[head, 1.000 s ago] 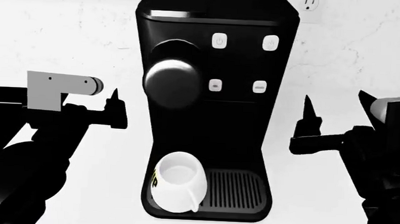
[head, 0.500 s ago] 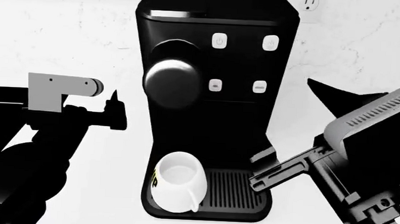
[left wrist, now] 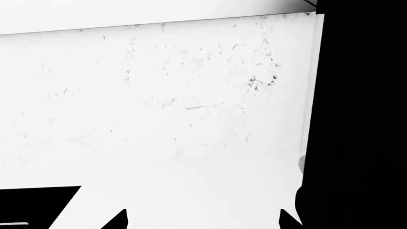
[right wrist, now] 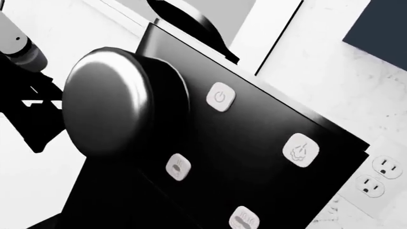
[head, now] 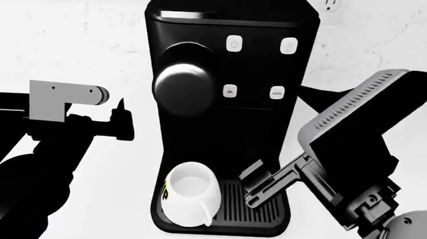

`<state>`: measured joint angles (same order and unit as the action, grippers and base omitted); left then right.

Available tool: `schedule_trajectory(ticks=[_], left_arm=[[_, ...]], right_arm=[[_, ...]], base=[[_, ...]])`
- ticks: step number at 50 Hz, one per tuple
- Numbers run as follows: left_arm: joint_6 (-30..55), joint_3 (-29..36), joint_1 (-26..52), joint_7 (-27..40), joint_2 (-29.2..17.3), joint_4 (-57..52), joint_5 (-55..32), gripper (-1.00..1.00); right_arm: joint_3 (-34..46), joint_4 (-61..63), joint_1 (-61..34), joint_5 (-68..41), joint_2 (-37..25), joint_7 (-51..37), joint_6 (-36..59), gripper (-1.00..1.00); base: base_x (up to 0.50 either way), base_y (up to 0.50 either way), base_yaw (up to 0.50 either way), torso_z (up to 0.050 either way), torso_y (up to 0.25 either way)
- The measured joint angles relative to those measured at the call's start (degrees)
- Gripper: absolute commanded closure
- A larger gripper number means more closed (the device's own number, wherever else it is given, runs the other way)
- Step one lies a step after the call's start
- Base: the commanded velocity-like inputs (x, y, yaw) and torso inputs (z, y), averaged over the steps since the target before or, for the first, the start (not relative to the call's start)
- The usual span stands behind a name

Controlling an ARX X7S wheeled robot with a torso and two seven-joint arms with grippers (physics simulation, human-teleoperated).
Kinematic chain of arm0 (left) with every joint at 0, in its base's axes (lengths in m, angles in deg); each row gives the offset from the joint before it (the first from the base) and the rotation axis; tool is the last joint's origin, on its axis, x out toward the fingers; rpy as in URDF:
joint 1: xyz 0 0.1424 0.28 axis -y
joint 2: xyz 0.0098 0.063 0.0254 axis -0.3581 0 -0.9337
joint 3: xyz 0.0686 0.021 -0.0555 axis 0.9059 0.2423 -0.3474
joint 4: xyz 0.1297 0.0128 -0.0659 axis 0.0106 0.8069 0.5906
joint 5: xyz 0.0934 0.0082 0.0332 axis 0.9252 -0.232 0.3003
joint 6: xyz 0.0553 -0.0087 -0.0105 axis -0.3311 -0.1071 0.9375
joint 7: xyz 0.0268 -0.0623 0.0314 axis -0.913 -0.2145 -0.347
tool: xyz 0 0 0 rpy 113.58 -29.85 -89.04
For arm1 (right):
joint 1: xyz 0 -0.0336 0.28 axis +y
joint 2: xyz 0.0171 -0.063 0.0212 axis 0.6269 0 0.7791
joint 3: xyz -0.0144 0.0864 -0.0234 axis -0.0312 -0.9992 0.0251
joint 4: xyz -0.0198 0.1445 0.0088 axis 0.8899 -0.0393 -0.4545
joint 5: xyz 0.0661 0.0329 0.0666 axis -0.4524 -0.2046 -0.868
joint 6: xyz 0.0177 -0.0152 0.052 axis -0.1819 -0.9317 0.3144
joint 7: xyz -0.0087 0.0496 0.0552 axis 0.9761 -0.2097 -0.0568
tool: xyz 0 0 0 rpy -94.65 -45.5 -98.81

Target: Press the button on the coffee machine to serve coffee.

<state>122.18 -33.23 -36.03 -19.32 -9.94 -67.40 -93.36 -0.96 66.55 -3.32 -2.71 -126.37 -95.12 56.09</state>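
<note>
The white speckled counter (head: 72, 43) fills most of the head view and runs back to a pale wall carrying an outlet (head: 331, 2), cut off at the top edge. The coffee machine (head: 227, 147) stands at the centre of the counter, tall and black, its top also cropped. In the left wrist view it shows only as a black slab (left wrist: 362, 114) with no detail to read.

The right arm (head: 357, 136) crosses in front of the machine's right side, hiding that edge and part of the drip tray (head: 253, 205). The right gripper (head: 261, 183) hangs over the tray, just below the panel; whether its fingers are apart or together cannot be told. The left gripper (head: 120, 118) sits well to the left of the machine, apart from it; only one finger is plain in the head view, but the left wrist view shows two tips standing wide apart with nothing between them.

A white cup (head: 191, 193) rests on the tray under the round brew head (head: 182, 86). Four small white buttons (head: 256, 67) sit right of the head; their icons are legible only from the right wrist.
</note>
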Motion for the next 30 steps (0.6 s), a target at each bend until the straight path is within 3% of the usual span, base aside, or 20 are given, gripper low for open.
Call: schedule_trajectory(ticks=[1, 2, 30], left_arm=[[0.0, 0.0, 0.0, 0.0, 0.0, 0.0, 0.0, -1.0], [0.0, 0.0, 0.0, 0.0, 0.0, 0.0, 0.0, -1.0], [-0.2, 0.0, 0.0, 0.6, -0.1, 0.1, -0.5, -1.0]], right_arm=[[0.3, -0.2, -0.1, 0.5, 0.0, 0.4, -0.1, -1.0], [0.6, -0.3, -0.3, 0.8, 0.0, 0.7, -0.2, 1.0], [7.8, -3.1, -4.8, 7.5, 1.7, 7.5, -2.8, 1.0]], base=[[0.0, 0.0, 0.0, 0.0, 0.0], [0.0, 0.0, 0.0, 0.0, 0.0], [0.0, 0.0, 0.0, 0.0, 0.0]])
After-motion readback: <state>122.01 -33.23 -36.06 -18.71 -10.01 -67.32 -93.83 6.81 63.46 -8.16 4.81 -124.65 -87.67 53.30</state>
